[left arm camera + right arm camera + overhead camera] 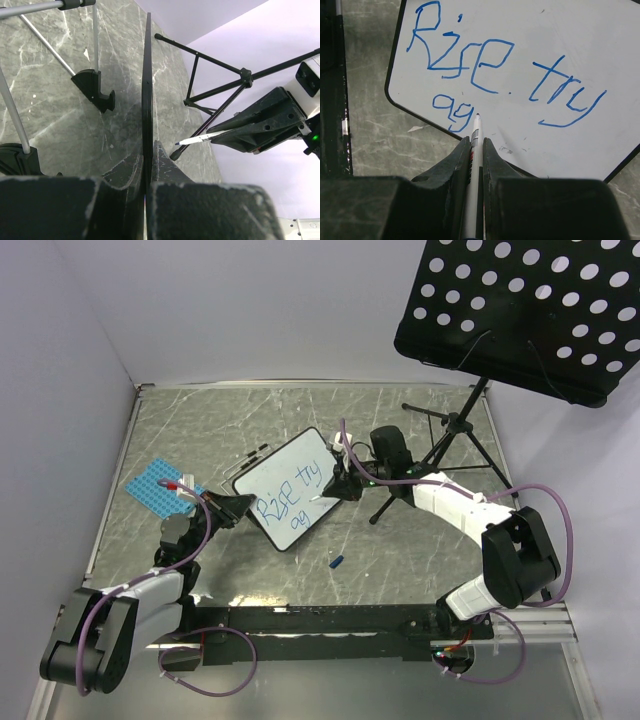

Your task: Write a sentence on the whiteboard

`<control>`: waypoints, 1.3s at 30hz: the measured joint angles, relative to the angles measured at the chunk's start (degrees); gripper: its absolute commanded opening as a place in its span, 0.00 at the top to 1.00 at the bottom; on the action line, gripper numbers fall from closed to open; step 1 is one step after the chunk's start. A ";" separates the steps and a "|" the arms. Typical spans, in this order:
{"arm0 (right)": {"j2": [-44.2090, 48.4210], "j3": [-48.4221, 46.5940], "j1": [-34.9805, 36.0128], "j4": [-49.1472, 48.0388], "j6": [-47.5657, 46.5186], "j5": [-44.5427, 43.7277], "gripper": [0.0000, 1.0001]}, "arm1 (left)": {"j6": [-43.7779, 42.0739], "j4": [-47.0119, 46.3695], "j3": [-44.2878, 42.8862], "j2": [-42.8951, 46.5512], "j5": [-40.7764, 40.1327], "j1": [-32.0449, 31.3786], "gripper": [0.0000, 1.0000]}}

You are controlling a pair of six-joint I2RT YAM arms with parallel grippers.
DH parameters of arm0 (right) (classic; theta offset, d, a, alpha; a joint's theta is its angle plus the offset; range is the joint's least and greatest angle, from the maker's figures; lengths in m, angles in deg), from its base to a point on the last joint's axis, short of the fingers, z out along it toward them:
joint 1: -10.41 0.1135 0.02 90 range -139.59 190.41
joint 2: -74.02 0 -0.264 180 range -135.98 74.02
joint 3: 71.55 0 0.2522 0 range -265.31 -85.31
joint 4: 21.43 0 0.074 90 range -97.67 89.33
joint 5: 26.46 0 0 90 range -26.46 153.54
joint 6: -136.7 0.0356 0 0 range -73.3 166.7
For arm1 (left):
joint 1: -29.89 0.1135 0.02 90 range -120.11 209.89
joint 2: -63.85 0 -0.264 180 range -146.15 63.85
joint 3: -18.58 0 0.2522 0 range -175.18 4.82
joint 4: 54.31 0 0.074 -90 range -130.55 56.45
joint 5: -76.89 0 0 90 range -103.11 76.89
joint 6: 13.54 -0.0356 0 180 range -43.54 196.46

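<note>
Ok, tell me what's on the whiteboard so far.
On the whiteboard, blue handwriting reads "Rise. try", with "ag" started below. The marker tip sits beside the "g". The right gripper covers part of the board's near edge, hiding anything there.

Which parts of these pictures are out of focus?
Right wrist view: the blue handwritten sentence on the small black-framed whiteboard is sharp, the near right pincer blurred; left wrist view: left pincer likewise soft; top view: evenly lit, sharp throughout.
</note>
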 measured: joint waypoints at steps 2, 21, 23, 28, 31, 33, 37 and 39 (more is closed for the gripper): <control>-0.02 0.00 -0.22 -0.17 0.00 0.00 1.00 | 0.00 0.07 0.00 0.15 0.02 -0.02 0.99; -0.28 0.44 -0.52 -2.01 0.20 0.44 1.00 | -0.11 0.07 0.00 0.31 0.22 -0.04 0.99; -0.42 0.68 -0.55 -2.08 0.20 0.44 1.00 | -0.13 0.04 0.00 0.28 0.24 -0.04 0.99; -0.92 0.74 -0.59 -2.69 0.13 0.44 1.00 | -0.11 0.04 0.00 0.26 0.24 -0.04 0.99; -1.16 0.74 -0.59 -3.21 -0.02 0.42 1.00 | -0.11 0.04 0.00 0.26 0.26 -0.04 0.99; -1.20 0.74 -0.59 -3.58 -0.07 0.42 1.00 | -0.11 0.02 0.00 0.26 0.26 -0.04 0.99; -1.22 0.74 -0.59 -4.07 -0.22 0.39 1.00 | -0.11 0.04 0.00 0.28 0.26 -0.04 0.99; -1.22 0.74 -0.59 -4.20 -0.28 0.39 1.00 | -0.11 0.04 0.00 0.28 0.26 -0.04 0.99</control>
